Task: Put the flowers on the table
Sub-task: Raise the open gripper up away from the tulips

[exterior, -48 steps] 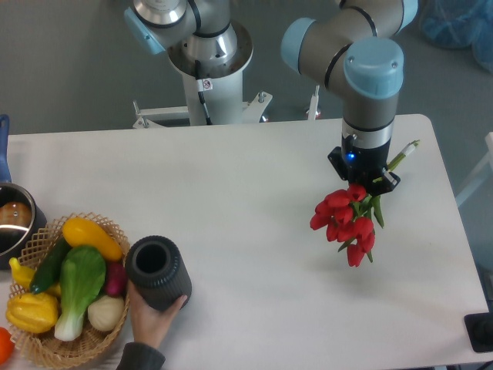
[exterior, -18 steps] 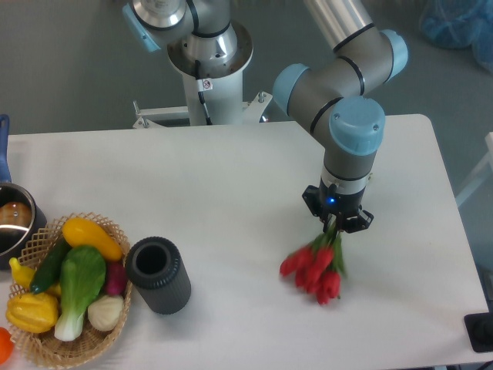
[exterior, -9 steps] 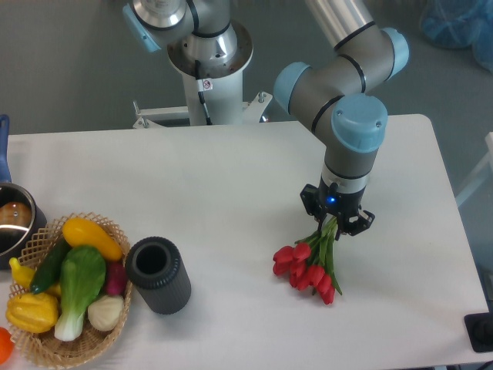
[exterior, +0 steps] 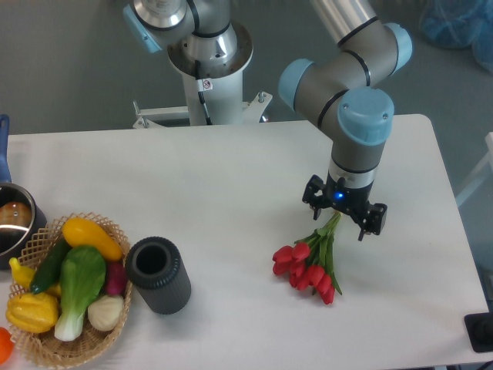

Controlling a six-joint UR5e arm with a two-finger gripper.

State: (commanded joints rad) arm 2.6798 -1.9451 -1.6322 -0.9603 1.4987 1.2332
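Note:
The flowers (exterior: 309, 264), a small bunch of red tulips with green stems, lie on the white table (exterior: 231, 193) right of centre, buds toward the front left and stems toward the gripper. My gripper (exterior: 343, 218) hangs just above the stem ends. Its two black fingers are spread apart and nothing is between them.
A dark ribbed vase (exterior: 158, 274) stands upright at the front left. A wicker basket (exterior: 114, 312) of vegetables sits at the left front edge, with a metal pot (exterior: 14, 221) behind it. The arm's base (exterior: 208, 62) stands behind the table.
The gripper carried the tulips down and left to the table, then opened its fingers and let them go. The hand that held the vase has gone.

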